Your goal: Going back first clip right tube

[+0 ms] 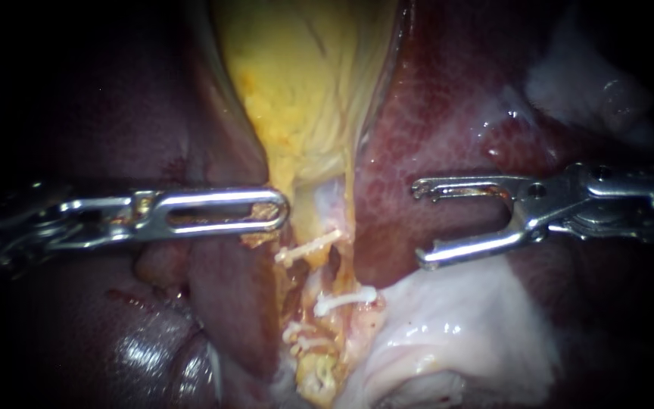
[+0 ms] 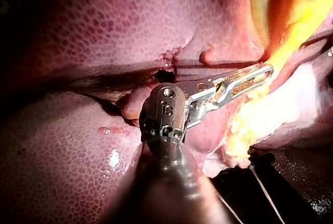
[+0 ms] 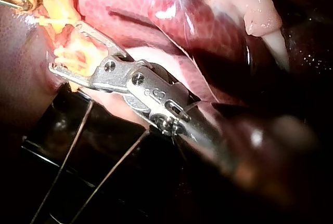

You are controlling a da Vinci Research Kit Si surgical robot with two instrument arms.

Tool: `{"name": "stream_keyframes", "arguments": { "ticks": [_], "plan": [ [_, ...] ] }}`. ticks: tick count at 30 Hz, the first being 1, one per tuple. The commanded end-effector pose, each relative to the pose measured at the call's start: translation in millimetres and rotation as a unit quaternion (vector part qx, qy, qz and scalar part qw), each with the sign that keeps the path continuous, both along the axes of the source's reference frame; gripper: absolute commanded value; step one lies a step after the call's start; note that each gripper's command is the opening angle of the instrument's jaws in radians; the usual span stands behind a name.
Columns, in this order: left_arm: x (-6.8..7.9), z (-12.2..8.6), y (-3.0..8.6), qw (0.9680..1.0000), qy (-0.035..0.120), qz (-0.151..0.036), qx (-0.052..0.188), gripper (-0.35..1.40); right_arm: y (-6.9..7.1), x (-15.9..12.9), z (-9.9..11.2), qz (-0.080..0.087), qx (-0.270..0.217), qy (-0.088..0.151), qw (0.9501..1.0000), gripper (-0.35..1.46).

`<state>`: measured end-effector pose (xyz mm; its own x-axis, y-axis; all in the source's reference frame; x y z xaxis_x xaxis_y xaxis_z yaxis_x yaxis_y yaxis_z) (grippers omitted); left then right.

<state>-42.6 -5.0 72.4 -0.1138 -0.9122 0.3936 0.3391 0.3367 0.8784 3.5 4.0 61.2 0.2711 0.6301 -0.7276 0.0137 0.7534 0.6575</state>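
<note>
Right instrument [image 1: 421, 225] agape near clips [image 1: 344, 299], left instrument [image 1: 278, 212] seemingly gripping yellow tissue [image 1: 304, 113]

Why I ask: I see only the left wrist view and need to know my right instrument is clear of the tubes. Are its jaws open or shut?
Observer: Open. In the endoscope view the right instrument shows a wide gap between its jaws, with nothing gripped.
Operator: Is it touching the clipped tissue?
Observer: No. Its jaws sit in front of the liver, apart from the nearest white clip.
Operator: How many clips show?
Observer: At least three: that one, an upper clip just below the tip of your left instrument, and a lowest clip.
</note>
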Motion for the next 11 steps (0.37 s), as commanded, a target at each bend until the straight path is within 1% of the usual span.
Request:
{"name": "stream_keyframes", "arguments": {
  "ticks": [1, 11],
  "plan": [
    [0.0, 0.0, 0.1, 1.0, 0.0, 0.0, 0.0, -0.35, 0.0, 0.0, 0.0, 0.0, 0.0, 0.0, 1.0, 0.6],
    [0.1, -0.1, 0.2, 1.0, -0.001, 0.0, 0.001, -0.35, -0.1, 0.2, 0.0, 0.001, 0.0, 0.001, 1.0, 0.6]
  ]
}}
